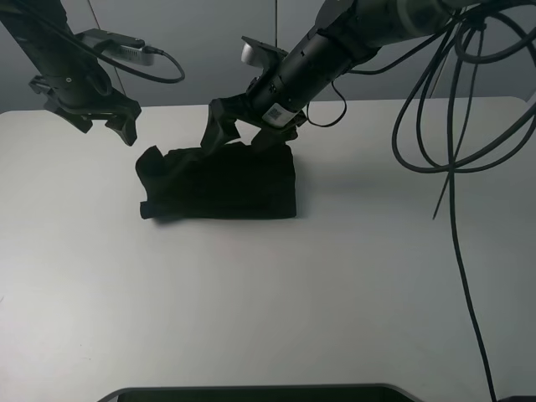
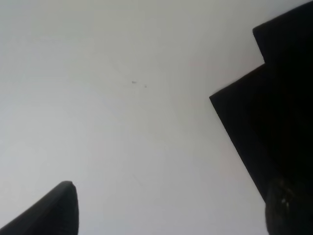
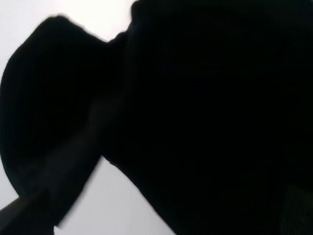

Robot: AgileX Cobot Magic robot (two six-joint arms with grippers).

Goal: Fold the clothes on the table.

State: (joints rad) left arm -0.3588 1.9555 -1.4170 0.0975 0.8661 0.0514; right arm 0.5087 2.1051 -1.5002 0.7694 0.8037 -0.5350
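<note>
Clothes (image 1: pixel 222 182) lie as a compact folded bundle on the table (image 1: pixel 335 276), right gripper (image 1: pixel 239 126) spread wide at its far edge, left gripper (image 1: pixel 113 117) open and clear; risk: 1 fingertip snagging cloth undoes the fold.

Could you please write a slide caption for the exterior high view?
Right pincer over a folded black cotton T-shirt on a plain white table; left pincer raised, open, empty.

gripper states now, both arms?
Left gripper: open, empty, above the table, left of the shirt.
Right gripper: open, at the shirt's far edge.
</note>
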